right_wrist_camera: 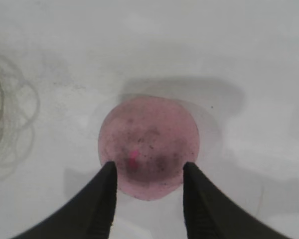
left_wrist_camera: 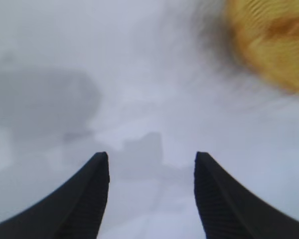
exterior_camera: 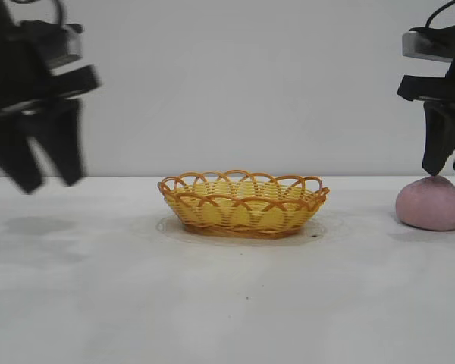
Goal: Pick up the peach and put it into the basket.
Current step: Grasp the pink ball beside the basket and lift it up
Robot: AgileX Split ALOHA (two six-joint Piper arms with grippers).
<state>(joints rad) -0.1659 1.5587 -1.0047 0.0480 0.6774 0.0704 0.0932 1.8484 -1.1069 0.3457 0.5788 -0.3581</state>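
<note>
The dusty-pink peach [exterior_camera: 431, 204] sits on the white table at the far right. My right gripper [exterior_camera: 447, 171] hangs open directly above it, fingertips just over its top. In the right wrist view the peach [right_wrist_camera: 148, 144] lies below and between the two open fingers [right_wrist_camera: 105, 191], which hold nothing. The yellow-tan wicker basket [exterior_camera: 243, 203] with an orange looped rim stands empty at the table's middle. My left gripper [exterior_camera: 49, 180] is open and empty, raised above the table at the far left; its wrist view shows the basket [left_wrist_camera: 271, 40] off to one side.
The white table [exterior_camera: 227, 303] stretches bare in front of the basket. A plain white wall stands behind. A faint ring mark [right_wrist_camera: 10, 119] shows on the table surface in the right wrist view.
</note>
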